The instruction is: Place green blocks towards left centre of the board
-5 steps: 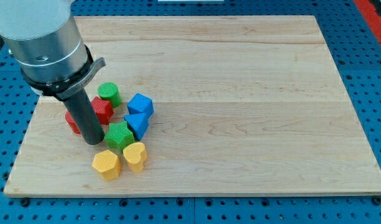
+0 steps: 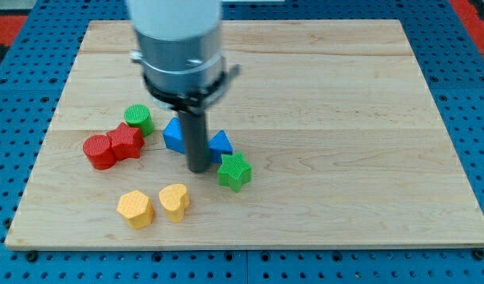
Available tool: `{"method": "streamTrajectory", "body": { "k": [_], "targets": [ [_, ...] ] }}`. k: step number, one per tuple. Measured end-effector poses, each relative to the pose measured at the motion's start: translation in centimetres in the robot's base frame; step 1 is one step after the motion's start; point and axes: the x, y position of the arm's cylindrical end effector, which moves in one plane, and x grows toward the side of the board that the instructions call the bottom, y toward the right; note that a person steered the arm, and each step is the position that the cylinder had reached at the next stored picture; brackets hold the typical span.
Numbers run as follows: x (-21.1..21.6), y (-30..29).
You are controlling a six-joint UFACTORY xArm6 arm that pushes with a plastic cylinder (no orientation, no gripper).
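My tip stands near the board's middle left, between two blue blocks. A green star-shaped block lies just right of the tip and a little lower. A green cylinder sits further left, above the red blocks. One blue block shows left of the rod, and a blue triangular block shows right of it. The rod hides part of both blue blocks.
A red cylinder and a red star-like block touch each other at the left. A yellow hexagon and a yellow heart lie near the bottom. The wooden board lies on a blue pegboard.
My tip has moved right, from beside the red blocks to between the blue ones. The green star block has slid right. The blue triangular block has shifted right, and the red cylinder now shows.
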Motion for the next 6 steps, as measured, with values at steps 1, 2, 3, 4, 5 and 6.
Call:
{"method": "streamTrajectory", "body": {
  "k": [1, 2, 3, 4, 5, 6],
  "targets": [
    [-3.7, -0.1],
    [-5.3, -0.7],
    [-3.6, 1.0],
    [-3.0, 0.8],
    [-0.2, 0.9],
    [2.4, 0.8]
  ]
}}
